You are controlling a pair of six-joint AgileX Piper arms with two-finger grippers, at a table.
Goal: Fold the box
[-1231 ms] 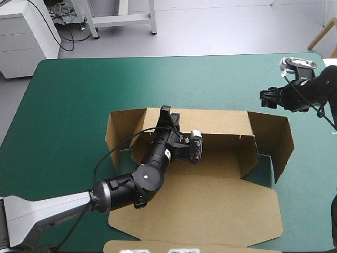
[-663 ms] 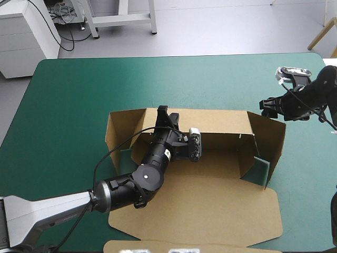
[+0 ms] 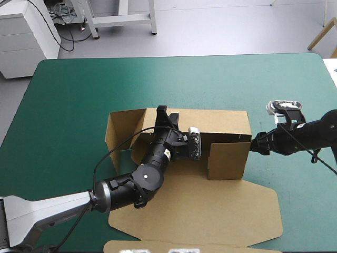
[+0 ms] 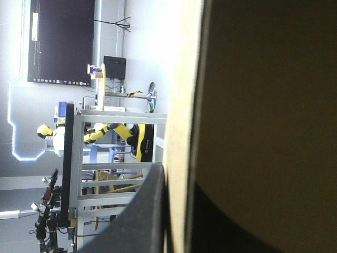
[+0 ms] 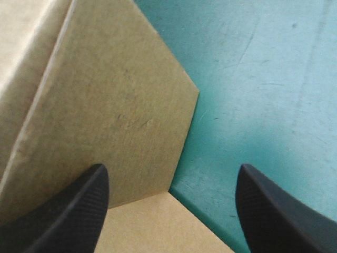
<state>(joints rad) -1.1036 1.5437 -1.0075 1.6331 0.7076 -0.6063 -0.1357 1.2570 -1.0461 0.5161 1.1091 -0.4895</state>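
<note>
box [image 3: 210,205] judged light, stiff, crease-prone | left gripper [image 3: 164,112] clamped far wall [image 3: 221,120], 12 o'clock | right gripper [image 3: 256,143] stood spread, 3 o'clock | wall edges advised as holds

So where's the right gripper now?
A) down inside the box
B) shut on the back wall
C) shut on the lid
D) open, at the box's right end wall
D: the right gripper has its black fingers standing apart, with the raised right end wall of the box just ahead.
</note>
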